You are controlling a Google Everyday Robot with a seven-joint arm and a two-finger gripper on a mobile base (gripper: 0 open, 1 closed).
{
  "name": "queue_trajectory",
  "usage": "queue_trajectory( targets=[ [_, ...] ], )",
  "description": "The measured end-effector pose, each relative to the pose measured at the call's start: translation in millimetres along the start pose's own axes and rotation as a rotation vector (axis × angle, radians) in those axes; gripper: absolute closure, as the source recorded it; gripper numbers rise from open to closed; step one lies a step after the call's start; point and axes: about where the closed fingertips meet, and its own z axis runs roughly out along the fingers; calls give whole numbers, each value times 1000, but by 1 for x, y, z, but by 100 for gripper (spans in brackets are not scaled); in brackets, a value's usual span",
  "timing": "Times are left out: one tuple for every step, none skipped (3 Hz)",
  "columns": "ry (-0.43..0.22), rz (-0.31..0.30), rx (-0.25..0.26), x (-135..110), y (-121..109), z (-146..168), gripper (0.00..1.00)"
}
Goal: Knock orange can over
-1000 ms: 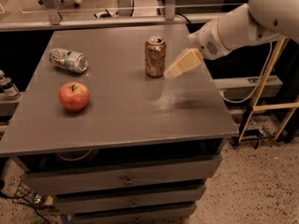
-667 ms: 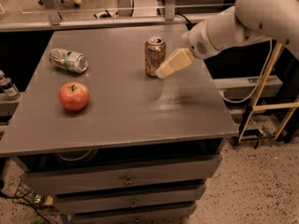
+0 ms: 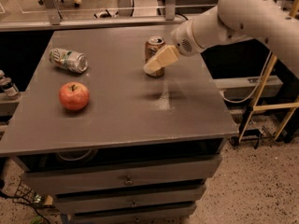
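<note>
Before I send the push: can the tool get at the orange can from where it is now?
Probably yes. The tool sits right at the upright orange can, covering its lower part in this view; nothing stands between them.

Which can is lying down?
The green-and-white can, at the left behind the apple. The orange can stands upright beside the gripper.

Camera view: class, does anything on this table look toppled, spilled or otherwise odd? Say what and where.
The green-and-white can lies on its side at the table's back left, looking crumpled. A pale reflection shows on the table in front of the upright orange can, whose lower half the gripper covers.
</note>
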Motion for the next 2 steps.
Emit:
queue_trajectory(
  targets=[
    [17,-6,-21,-8,3,9,0],
    [51,-10,-59,-8,9,19,18]
  ],
)
